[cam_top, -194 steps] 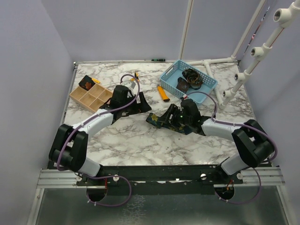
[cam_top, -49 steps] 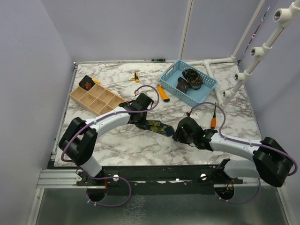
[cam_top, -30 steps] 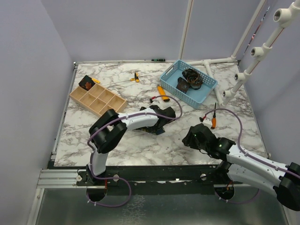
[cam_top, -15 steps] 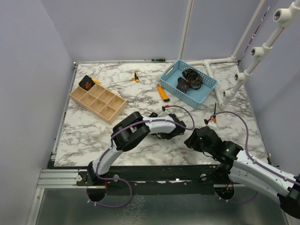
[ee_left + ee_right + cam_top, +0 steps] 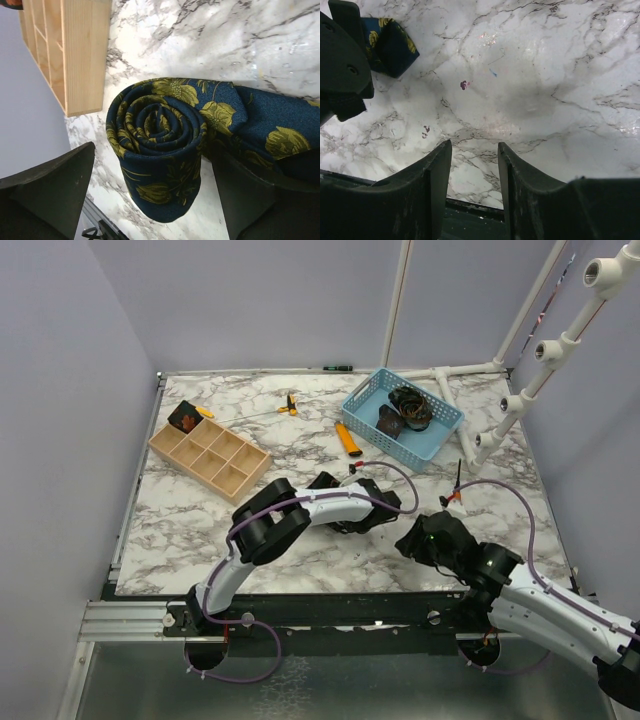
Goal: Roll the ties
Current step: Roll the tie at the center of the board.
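I take the overhead view as the dial, with twelve at the far edge of the marble counter point(image 5: 190, 510). The left arm reaches from its base at seven o'clock to just past the middle. The right arm comes in from five o'clock.

The blue basket point(image 5: 445, 420) sits at one o'clock and has dark coiled ties point(image 5: 410, 405) in it. The wooden tray point(image 5: 208, 450) lies at ten o'clock. A small dark roll with red-orange marks point(image 5: 184, 418) fills its far-left compartment.

The left end effector point(image 5: 155, 155) stands wide. Its fingers are on either side of the navy tie point(image 5: 160, 145) with yellow-green flowers. That tie lies on the marble near the dial's centre, wound into a tight coil. Its loose tail runs off toward three o'clock in the left wrist view. I can't tell whether the right-hand finger touches that tail; the other one is clear of the coil.

The right end effector point(image 5: 474, 165) hangs at five o'clock, its fingers a narrow gap apart with bare marble between them and nothing held.

An orange-handled tool point(image 5: 348, 440) lies at twelve, just beside the basket.
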`<state>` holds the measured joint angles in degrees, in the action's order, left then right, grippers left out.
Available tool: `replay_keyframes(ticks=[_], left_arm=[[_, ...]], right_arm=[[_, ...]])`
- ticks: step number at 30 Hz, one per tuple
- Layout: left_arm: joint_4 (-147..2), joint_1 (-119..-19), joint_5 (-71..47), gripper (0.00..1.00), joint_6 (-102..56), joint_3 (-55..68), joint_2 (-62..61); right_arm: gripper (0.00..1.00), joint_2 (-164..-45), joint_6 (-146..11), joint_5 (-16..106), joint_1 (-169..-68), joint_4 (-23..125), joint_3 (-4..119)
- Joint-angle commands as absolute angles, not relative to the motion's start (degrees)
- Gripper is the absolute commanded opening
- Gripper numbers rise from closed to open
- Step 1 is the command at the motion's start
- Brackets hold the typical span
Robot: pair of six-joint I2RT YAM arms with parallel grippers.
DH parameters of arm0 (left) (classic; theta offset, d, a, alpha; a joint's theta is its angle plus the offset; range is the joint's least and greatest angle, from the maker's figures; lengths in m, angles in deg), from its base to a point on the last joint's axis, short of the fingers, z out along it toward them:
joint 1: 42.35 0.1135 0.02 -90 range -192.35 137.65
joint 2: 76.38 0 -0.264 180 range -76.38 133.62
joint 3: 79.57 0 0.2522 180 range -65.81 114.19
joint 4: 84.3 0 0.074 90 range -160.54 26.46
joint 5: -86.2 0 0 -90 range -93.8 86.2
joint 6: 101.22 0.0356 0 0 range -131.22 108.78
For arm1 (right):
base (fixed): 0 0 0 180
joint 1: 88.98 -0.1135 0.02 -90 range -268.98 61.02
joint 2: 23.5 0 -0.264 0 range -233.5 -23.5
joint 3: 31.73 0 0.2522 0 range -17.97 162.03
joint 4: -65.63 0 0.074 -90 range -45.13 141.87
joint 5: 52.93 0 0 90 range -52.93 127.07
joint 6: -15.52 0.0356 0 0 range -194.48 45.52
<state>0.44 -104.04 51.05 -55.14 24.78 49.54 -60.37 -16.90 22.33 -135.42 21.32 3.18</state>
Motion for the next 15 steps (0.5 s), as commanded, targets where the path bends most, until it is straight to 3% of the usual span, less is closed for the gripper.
replay_keyframes(ticks=[1, 15], left_arm=[[-4.01, -104.84, 44.73, 0.99, -54.04, 24.66, 45.74], [-2.5, -104.91, 39.7, 0.99, -49.6, 26.58, 36.86]], right_arm=[[0.47, -58.84, -15.34, 20.73, -135.57, 18.55, 4.23], [0.48, -59.04, -16.1, 19.93, -135.62, 18.59, 5.4]])
